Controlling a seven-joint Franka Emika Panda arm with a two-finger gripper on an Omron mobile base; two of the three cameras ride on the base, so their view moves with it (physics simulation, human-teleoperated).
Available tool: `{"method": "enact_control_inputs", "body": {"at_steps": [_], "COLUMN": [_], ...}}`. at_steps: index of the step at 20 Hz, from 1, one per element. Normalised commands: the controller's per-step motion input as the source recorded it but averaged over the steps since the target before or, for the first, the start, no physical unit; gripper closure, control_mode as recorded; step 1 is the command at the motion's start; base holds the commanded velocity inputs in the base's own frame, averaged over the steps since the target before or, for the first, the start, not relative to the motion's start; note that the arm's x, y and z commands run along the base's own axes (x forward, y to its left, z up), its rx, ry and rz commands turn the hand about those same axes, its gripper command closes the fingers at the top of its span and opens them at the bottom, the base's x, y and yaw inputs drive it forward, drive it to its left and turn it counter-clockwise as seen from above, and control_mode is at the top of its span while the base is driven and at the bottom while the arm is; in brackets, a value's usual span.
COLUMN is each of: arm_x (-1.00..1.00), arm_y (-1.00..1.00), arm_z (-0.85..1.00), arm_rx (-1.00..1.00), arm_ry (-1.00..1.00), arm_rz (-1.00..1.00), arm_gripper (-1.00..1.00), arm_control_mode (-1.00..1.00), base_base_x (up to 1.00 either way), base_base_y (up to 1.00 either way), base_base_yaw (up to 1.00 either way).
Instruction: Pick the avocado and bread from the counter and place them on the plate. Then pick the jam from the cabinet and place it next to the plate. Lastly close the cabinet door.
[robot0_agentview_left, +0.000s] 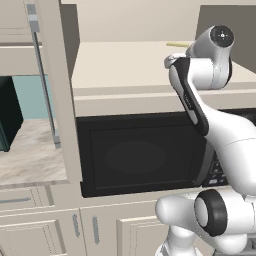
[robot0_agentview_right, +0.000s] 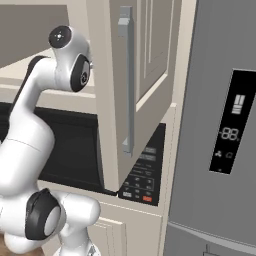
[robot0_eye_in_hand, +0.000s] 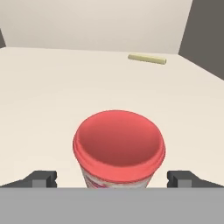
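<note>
The jam (robot0_eye_in_hand: 118, 144), a small jar with a round red top, stands on the pale shelf (robot0_eye_in_hand: 52, 87) inside the cabinet (robot0_agentview_left: 125, 60). My gripper (robot0_eye_in_hand: 113, 179) is open, with one fingertip on each side of the jar and a clear gap to both. In the base views my arm reaches up into the cabinet and hides the hand. The cabinet door (robot0_agentview_right: 150, 70) stands open, its long metal bar handle (robot0_agentview_right: 127, 85) facing out; from the left it is seen edge-on (robot0_agentview_left: 57, 95). A stretch of counter (robot0_agentview_left: 30, 155) lies at the lower left. The avocado, bread and plate are out of view.
A thin yellow stick (robot0_eye_in_hand: 147, 58) lies at the back of the shelf. A black microwave (robot0_agentview_left: 140, 155) sits directly below the cabinet. A grey fridge (robot0_agentview_right: 220, 125) fills the right side. A dark teal object (robot0_agentview_left: 7, 115) stands at the counter's left.
</note>
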Motion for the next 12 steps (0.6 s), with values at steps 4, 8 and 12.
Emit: {"method": "enact_control_inputs", "body": {"at_steps": [4,8,12], "arm_x": [0.19,0.17,0.14], "arm_y": [-0.08,-0.08,-0.05], "arm_z": [0.0,0.0,0.0], "arm_rx": [0.0,0.0,0.0], "arm_ry": [0.0,0.0,0.0], "arm_rz": [0.0,0.0,0.0], "arm_gripper": [-1.0,-1.0,-1.0], "arm_control_mode": [-1.0,-1.0,-1.0], "base_base_x": [0.0,0.0,0.0], "base_base_y": [0.0,0.0,0.0], "base_base_yaw": [0.0,0.0,0.0]}}
